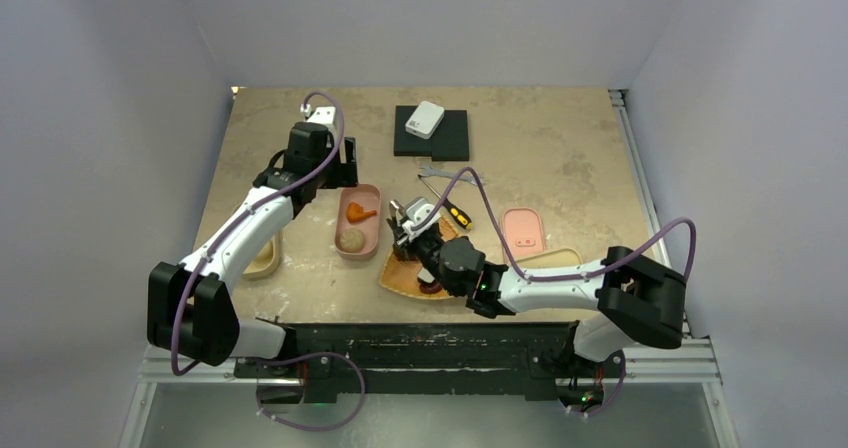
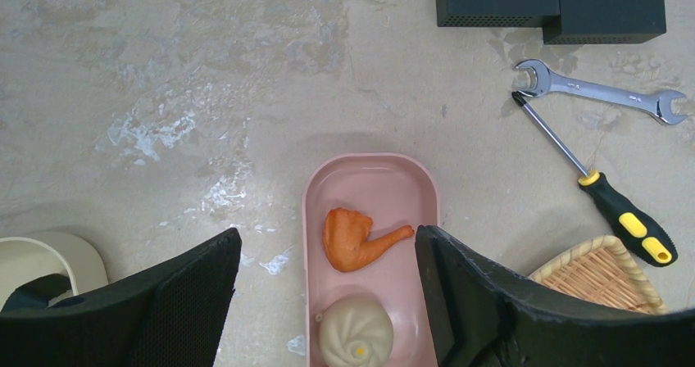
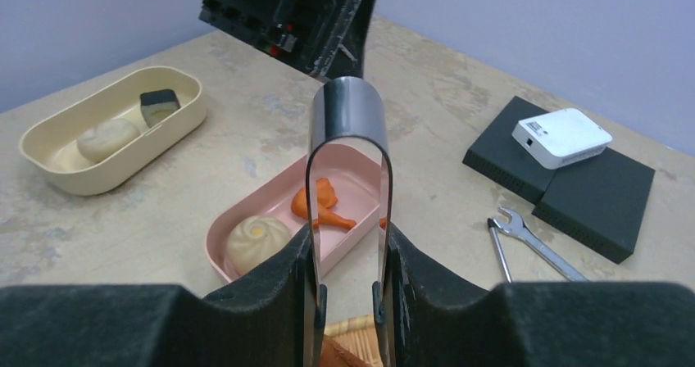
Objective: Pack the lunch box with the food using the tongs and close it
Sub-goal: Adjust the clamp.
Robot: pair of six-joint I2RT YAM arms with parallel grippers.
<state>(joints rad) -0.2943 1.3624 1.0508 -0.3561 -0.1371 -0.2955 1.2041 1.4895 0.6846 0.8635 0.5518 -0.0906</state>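
The pink lunch box point(image 1: 370, 194) point(image 2: 369, 160) point(image 3: 217, 236) holds two pieces of the food, an orange drumstick point(image 2: 352, 240) point(image 3: 322, 203) and a beige bun point(image 2: 356, 332) point(image 3: 256, 242). My left gripper point(image 1: 340, 163) point(image 2: 328, 236) hovers open over it, empty. The right gripper point(image 1: 415, 238) point(image 3: 348, 244) is shut on the tongs point(image 3: 348, 113), one pad on each arm. The tongs' arms stand apart and their tips are out of view, down over the wicker basket point(image 1: 400, 278). A brown piece point(image 1: 432, 288) lies in that basket.
A cream box point(image 1: 265, 258) point(image 3: 49, 166) at the left holds a bun point(image 3: 106, 138) and a black piece point(image 3: 158, 105). A pink lid point(image 1: 523, 231) and a cream lid point(image 1: 550, 260) lie at the right. Wrench point(image 2: 598, 92), screwdriver point(image 2: 631, 224) and black blocks point(image 1: 432, 133) sit behind.
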